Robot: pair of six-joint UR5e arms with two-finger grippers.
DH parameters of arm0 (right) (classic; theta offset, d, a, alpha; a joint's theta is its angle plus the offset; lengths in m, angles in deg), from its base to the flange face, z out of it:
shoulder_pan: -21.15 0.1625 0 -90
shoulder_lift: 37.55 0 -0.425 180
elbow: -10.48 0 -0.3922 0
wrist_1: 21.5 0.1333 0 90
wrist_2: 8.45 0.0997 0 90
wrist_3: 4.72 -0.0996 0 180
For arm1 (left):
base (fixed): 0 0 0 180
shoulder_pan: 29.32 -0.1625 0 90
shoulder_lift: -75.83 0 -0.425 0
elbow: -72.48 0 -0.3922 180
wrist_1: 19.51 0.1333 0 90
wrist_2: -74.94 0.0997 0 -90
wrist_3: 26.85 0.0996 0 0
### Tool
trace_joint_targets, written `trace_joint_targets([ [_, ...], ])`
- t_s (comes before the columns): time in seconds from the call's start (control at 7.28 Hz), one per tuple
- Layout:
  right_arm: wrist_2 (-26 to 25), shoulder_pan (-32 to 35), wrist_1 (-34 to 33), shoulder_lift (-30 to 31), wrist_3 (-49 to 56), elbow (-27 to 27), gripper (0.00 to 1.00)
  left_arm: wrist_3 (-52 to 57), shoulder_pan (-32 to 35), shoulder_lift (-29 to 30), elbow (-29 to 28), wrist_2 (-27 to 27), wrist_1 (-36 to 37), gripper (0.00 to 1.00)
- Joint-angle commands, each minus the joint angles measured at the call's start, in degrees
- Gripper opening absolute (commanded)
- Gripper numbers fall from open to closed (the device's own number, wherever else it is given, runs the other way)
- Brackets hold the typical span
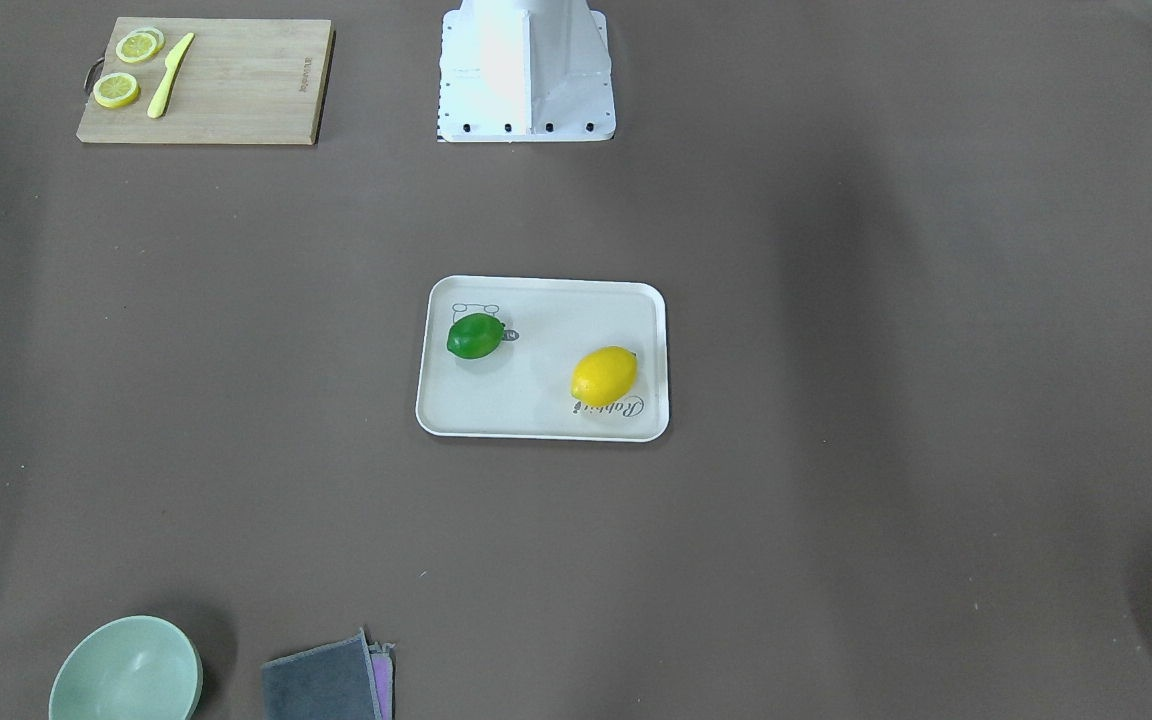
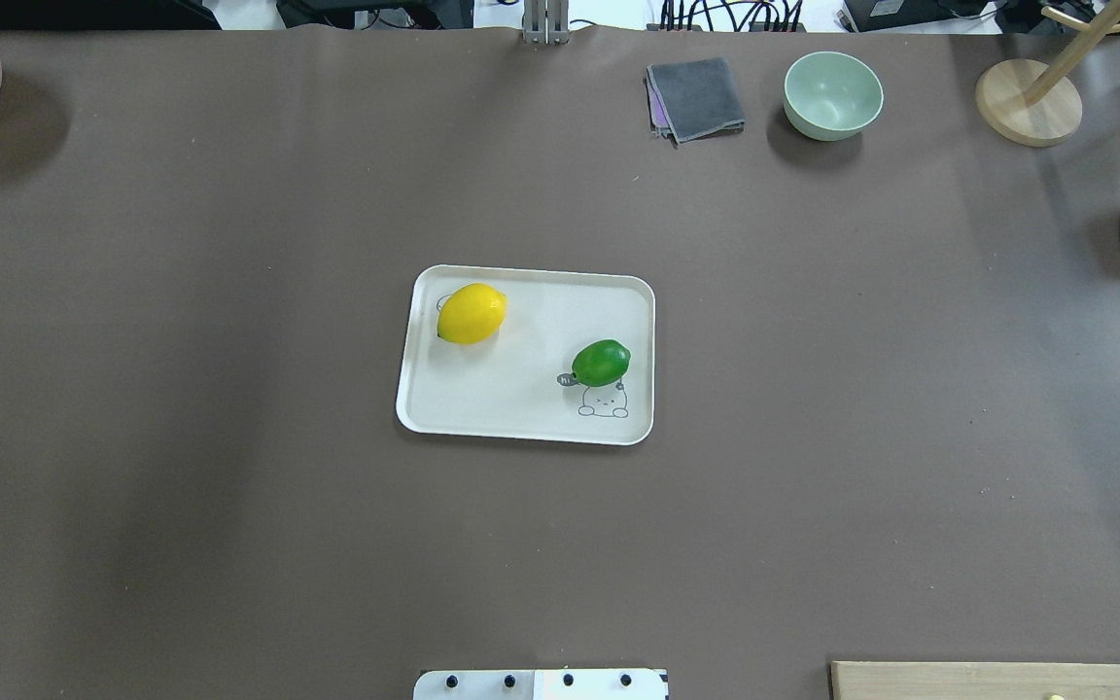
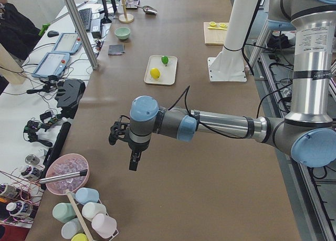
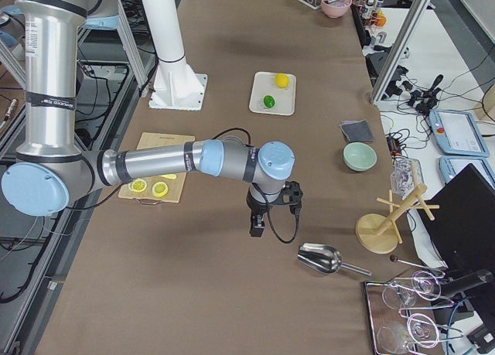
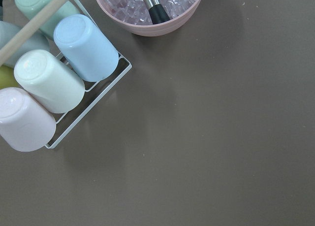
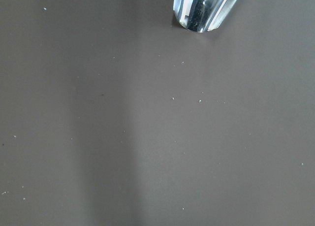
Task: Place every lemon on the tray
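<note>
**Desk:** How does your left side look?

**Me:** My left claw [image 3: 133, 165] hangs over bare table [image 2: 229, 506]. Below it I see only the pink ice bowl [image 5: 147, 12] and a rack of cups [image 5: 74, 68]. Its fingers show in no close view, so I cannot tell whether it is spread or pressed together.

**Desk:** And the fruit?

**Me:** The tray [image 2: 525, 274] lies between my two claws, well apart from both. The yellow lemon [image 2: 472, 313] rests on the end nearer the left claw. The green lemon [image 2: 601, 363] rests on the end nearer the right claw, partly over the cartoon drawing. They are apart from each other, and both are inside the rim.

**Desk:** Right side?

**Me:** My right claw [image 4: 257, 228] hangs over the table with the metal scoop [image 6: 204, 9] just beside it. I cannot tell its state either.

**Desk:** So which step are you on?

**Me:** I judge the placing done, since no whole lemon lies off the tray. The slices [image 1: 117, 90] on the cutting board [image 1: 246, 90] don't count. The next move calls for no grasp, and I only need to keep both arms away from the tray.
</note>
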Motion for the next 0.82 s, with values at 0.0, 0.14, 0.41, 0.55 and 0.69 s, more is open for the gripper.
trace_joint_targets([
  [0.0,-0.33,0.00,-0.07,0.17,0.00,-0.46,1.00,0.00,-0.01,0.07,0.31,-0.04,-0.01,0.98],
  [0.14,-0.50,0.00,-0.08,0.08,0.00,-0.72,1.00,0.00,-0.01,0.07,0.40,-0.04,0.07,0.98],
  [0.41,-0.77,0.00,-0.08,0.17,-0.08,-0.98,1.00,0.00,-0.01,0.07,0.49,-0.04,-0.01,0.98],
  [0.55,-1.99,0.00,0.01,0.00,-0.08,-1.68,1.00,0.00,-0.01,0.07,0.49,-0.04,-0.01,0.98],
  [0.69,-2.17,0.00,0.01,-0.35,-0.08,-2.56,1.00,0.00,-0.01,0.07,0.40,-0.04,-0.10,0.98],
])
